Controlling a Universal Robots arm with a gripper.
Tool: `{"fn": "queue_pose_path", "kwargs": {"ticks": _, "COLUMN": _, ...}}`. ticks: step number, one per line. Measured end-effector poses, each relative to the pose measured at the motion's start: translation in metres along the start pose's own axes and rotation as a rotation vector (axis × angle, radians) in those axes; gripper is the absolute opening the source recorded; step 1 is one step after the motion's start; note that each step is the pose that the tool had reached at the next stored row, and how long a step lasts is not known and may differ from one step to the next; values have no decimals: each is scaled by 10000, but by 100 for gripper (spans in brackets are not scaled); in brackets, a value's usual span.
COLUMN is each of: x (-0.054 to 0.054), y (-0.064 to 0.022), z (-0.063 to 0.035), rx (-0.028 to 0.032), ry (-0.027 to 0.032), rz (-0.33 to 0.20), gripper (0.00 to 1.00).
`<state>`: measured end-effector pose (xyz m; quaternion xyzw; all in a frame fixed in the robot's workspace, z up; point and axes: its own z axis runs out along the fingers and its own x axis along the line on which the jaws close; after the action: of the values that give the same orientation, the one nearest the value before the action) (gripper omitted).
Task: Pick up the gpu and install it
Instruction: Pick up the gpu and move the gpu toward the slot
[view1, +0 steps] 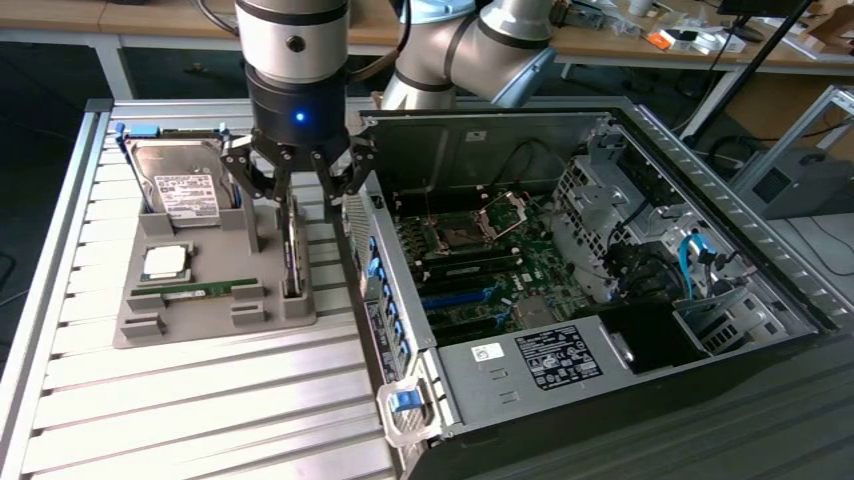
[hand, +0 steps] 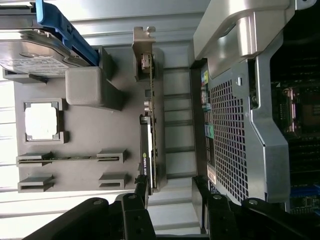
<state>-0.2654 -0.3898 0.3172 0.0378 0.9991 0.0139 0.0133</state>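
From where I stand, the gpu (view1: 291, 250) sits on its long edge in the slot along the right side of the gray holder (view1: 260, 265). The holder lies on the ribbed tabletop (view1: 200, 400) toward the exterior view's left, just beside the open computer case (view1: 454, 140). The pincer (view1: 302, 190) hangs directly above the card in the upper left of that view. Its fingers are spread wide and grip nothing, and the wrist view shows one finger to either side of the card's line. The wrist view also shows the gpu (hand: 150, 125) edge-on, the black cooler on one face and the green board on the other, with the silver end bracket (hand: 143, 40) at the far end from the pincer (hand: 171, 189). I'd judge the card light and stiff enough to lift in one piece, but delicate: the bare board side carries small parts, and a squeeze in the wrong spot could bend it. The smooth cooler face may be a little slippery. The sensible hold looks to be across its thin width, around mid-length on the exposed upper edge, away from the bracket. The hard drive (view1: 180, 190), the processor chip (view1: 167, 262) and the memory stick (view1: 200, 290) share the holder, well apart from the pincer.
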Motion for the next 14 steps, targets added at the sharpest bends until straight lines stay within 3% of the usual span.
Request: {"fn": "queue_pose_path", "kwargs": {"ticks": 14, "x": 4, "y": -1, "z": 43, "rx": 16, "ry": -2, "rz": 0, "gripper": 48}}
